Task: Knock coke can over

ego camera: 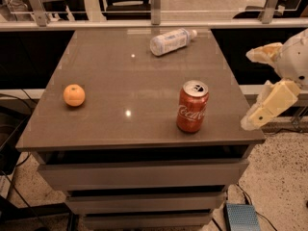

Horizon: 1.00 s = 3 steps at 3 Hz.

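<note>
Gripper (250, 88) hangs off the desk's right side, past the edge, well above the desk top. Its two cream fingers (270, 104) stand wide apart, one upper, one lower. Nothing is between them and they touch nothing.

Nearest thing to it is the coke can (192, 107): upright, front-right part of the desk (120, 71), close to the front edge, w/ a clear gap to the gripper. So the reach isn't done yet, and the task looks barely begun.

To do this step well, imo:
- Come in from the right, sideways, and meet the can high on its wall, near the silver top. A low hit prob just slides it.
- No grasp needed. One finger or the knuckle side is enough.
- Push toward desk centre-left, not toward the front. The can sits near the front lip and could roll off once down.
- Keep the lower finger above the desk edge on the way in.

Farther out: clear bottle (171, 41) lying on its side at the back, orange (74, 95) on the left. Both are well apart from the can and not in the push path.
</note>
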### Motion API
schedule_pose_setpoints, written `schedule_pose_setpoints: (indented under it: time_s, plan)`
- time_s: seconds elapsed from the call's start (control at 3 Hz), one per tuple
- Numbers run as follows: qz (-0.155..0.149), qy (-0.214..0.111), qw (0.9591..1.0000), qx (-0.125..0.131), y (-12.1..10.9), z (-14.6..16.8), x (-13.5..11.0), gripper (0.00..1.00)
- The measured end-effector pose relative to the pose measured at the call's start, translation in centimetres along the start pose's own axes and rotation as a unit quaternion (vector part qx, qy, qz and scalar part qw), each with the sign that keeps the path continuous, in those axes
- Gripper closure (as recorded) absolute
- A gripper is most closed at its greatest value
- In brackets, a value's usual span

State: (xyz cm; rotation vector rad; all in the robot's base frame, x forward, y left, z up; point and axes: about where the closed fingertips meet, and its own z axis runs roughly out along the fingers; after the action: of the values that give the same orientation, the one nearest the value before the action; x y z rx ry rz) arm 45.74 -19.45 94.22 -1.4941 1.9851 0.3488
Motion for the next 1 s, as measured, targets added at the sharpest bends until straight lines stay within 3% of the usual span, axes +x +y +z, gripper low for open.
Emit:
schedule_pose_setpoints:
  time_s: [0.33,0.67,1.0]
  plan:
    - [-0.015,-0.096,0.9951,-0.019,-0.2,2.4,-1.8,0.0]
    - [-0.042,-0.156,0.9861,-0.038,-0.3,4.3,-3.0,0.0]
    - [-0.068,-0.197,0.9759,-0.065,0.0,6.5,-3.9,0.0]
